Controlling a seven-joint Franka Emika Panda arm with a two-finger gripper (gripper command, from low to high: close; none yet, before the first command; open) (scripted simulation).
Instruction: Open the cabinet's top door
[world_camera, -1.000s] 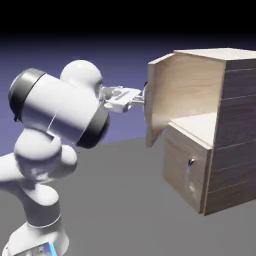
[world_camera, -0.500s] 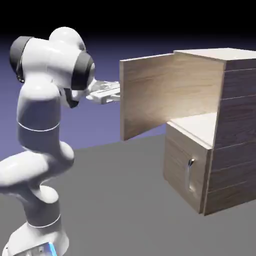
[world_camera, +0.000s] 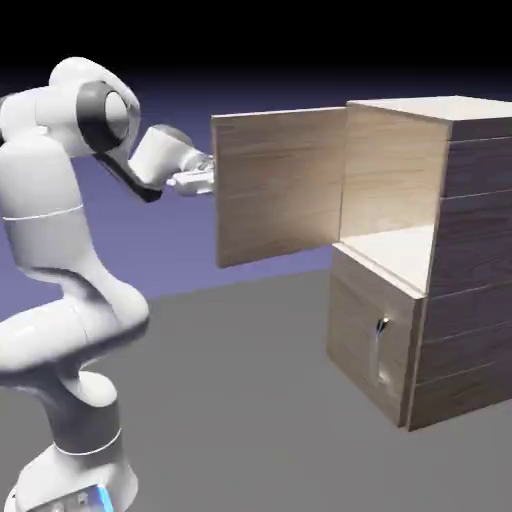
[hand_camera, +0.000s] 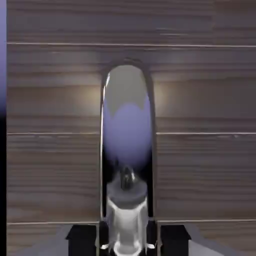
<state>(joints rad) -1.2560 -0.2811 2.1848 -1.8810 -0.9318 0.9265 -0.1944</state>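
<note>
The cabinet stands at the exterior view's right. Its top door is swung wide open, its wood-grain inner face turned to the camera and its free edge out to the left. My gripper meets that free edge from behind the panel, where the handle is hidden in this view. In the hand view the long silver handle rises up the middle of the door's wood, and my gripper is shut on its lower end, a dark finger on each side.
The opened top compartment shows a pale shelf. Below it, the shorter lower door is closed, with a small silver handle. My arm's base rises at lower left, with grey tabletop between it and the cabinet.
The top door has swung much further open toward the exterior view's left. My hand went with it, and the arm has drawn back and straightened upward.
</note>
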